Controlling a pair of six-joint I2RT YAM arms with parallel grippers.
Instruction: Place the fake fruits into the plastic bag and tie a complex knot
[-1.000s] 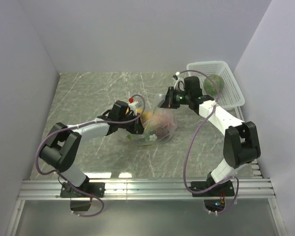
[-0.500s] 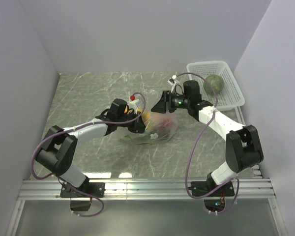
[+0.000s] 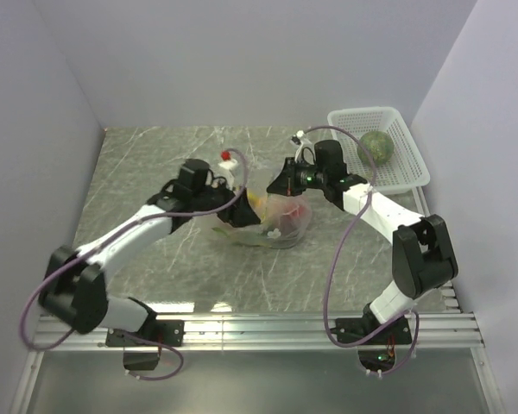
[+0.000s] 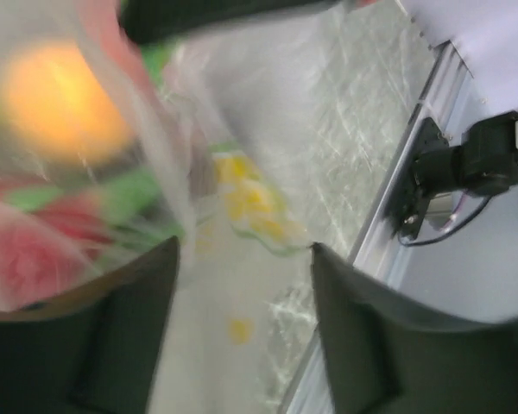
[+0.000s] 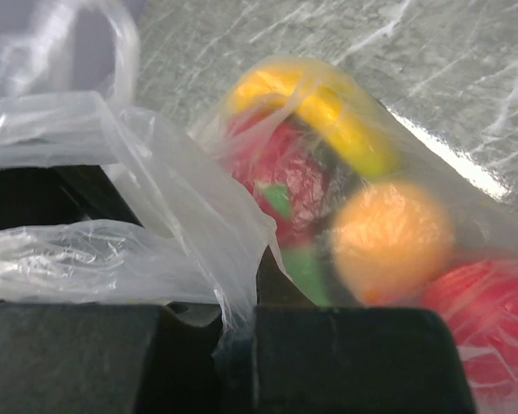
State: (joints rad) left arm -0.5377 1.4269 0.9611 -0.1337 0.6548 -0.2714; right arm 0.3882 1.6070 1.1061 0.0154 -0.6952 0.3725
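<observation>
With the right tool [image 3: 287, 182] clamped on a gathered fold of the plastic bag [image 3: 281, 222] and the left tool [image 3: 244, 210] spread apart just beside its other side, having just let go of the bag and pulling away. Bag on the table [image 3: 155, 164] between them, holding banana [image 5: 328, 112], orange-yellow piece [image 5: 388, 237] and red pieces [image 5: 276, 164]; green melon [image 3: 376, 142] still in the white basket [image 3: 397, 119]. Next, likely: left tool shut on loose film.

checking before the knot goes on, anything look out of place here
One thing: the green melon sits in the white basket at the far right, outside the plastic bag, while the right gripper pinches the bag's film. The other fruits are inside the bag.
</observation>
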